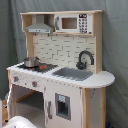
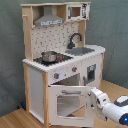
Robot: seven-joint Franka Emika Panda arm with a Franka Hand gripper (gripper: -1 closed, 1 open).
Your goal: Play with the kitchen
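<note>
The kitchen stands upright on a wooden floor before a grey curtain, its windowed oven door swung out and open in the second exterior view. On its stove at the counter's end away from the sink sits 1 small metal pot, with the black faucet behind the sink. The gripper is at the oven door's free edge, and its fingers are spread, not closed on it.

In the second exterior view, the tall white-and-wood toy kitchen fills centre frame; its open windowed oven door stands lower centre, the white robot gripper touching its right edge.
</note>
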